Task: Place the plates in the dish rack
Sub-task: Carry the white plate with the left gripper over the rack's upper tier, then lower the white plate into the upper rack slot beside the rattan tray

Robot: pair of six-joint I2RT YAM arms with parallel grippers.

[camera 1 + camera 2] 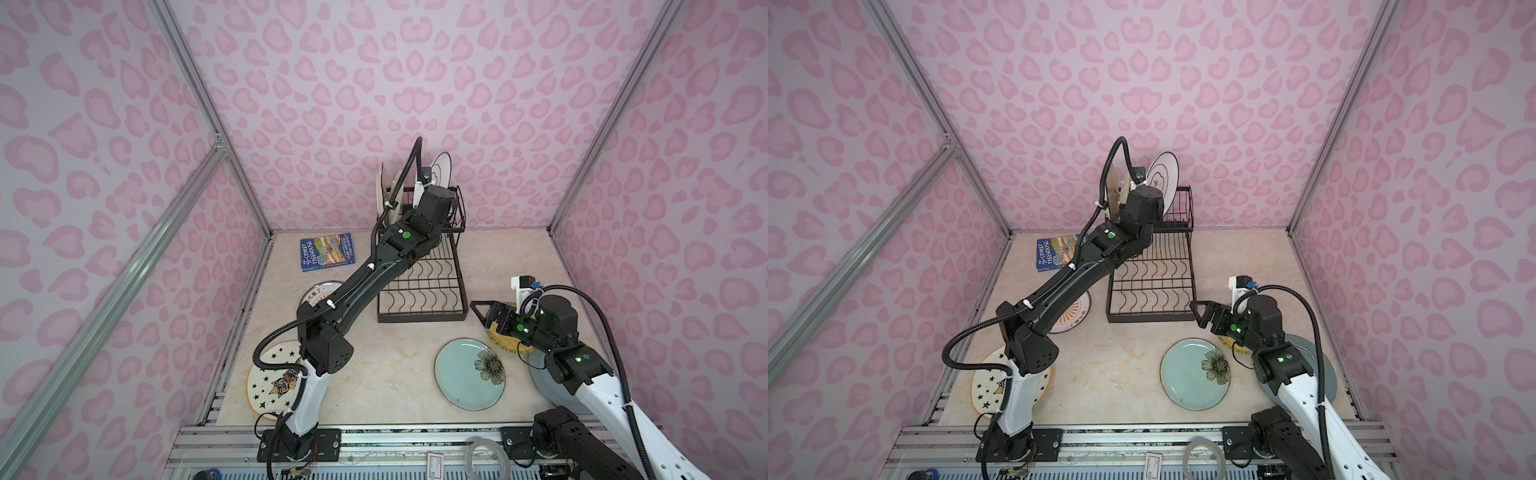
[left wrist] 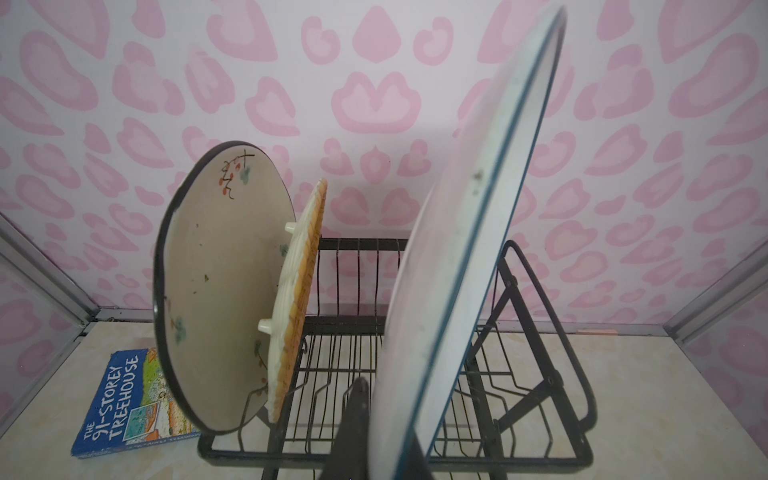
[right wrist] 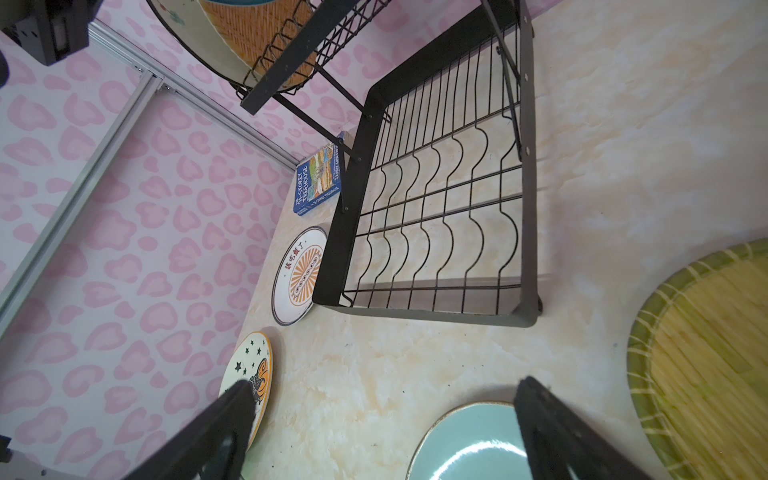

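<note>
White blue-rimmed plate (image 2: 478,249): on edge and tilted, pinched low on its rim by the left gripper (image 2: 368,419) over the upper basket of the dish rack (image 2: 548,374). Whether the rim already rests on the wires is hidden.
Left pincer: closed tight on that rim.
Right pincer: right gripper (image 3: 384,397) spread wide and empty, hovering over the tabletop near the rack's front corner, just beside the woven plate on the table (image 3: 706,353).
Already racked: cream sprig plate (image 2: 216,282) and a second woven plate (image 2: 299,291), upright and close together at one end of the basket.
Step in hand (judgement): lower the rim between two upright wires, parallel to the racked pair. Release only once the wires bear it.
Risk: the tilt. Let go early and it may tip toward the basket's side frame.
Open room: free slots between the held plate and the racked pair; the lower wavy tray is bare.
Edges: back wall close behind the basket; book (image 1: 327,251) beside the rack, apart from the held plate.
On table: teal flower plate (image 1: 469,374), grey-blue plate (image 1: 1329,374) under the right arm, star plate (image 1: 266,386), sunburst plate (image 3: 299,274).
</note>
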